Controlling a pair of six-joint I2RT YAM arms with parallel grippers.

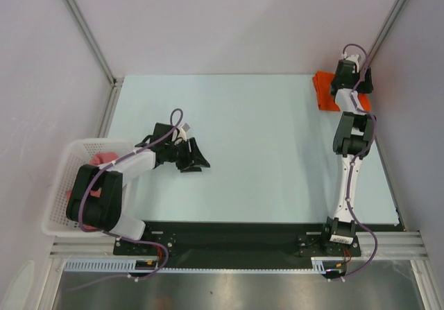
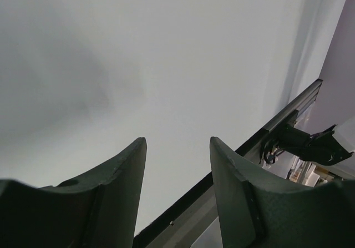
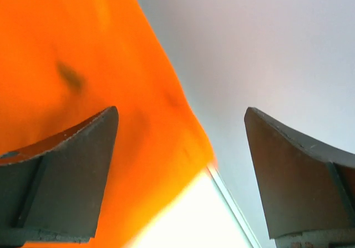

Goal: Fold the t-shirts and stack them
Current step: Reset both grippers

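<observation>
Orange shirt [image 1: 323, 92] lies folded at the far right corner of the table [image 1: 263, 143], its outer part hidden under the right arm. Right gripper [image 1: 349, 78] hangs directly over it. In the right wrist view the jaws stand wide with nothing between them. The left finger [image 3: 66, 170] is over orange cloth, the right finger [image 3: 294, 176] in front of the grey wall past the table's edge. One dark speck [image 3: 69, 76] shows on the cloth. The right finger's tip does not touch the fabric; cannot tell whether the left finger's tip does.

Pink shirt [image 1: 104, 159] sits bunched in the white basket [image 1: 59, 178] at the table's left edge, partly covered by the left arm, well apart from the orange one.

Left gripper [image 1: 193, 159] is over the left-centre of the table, near the basket and pointing toward the middle. Its jaws are moderately parted and hold nothing, with only plain table surface seen between the fingers [image 2: 119, 176].
</observation>
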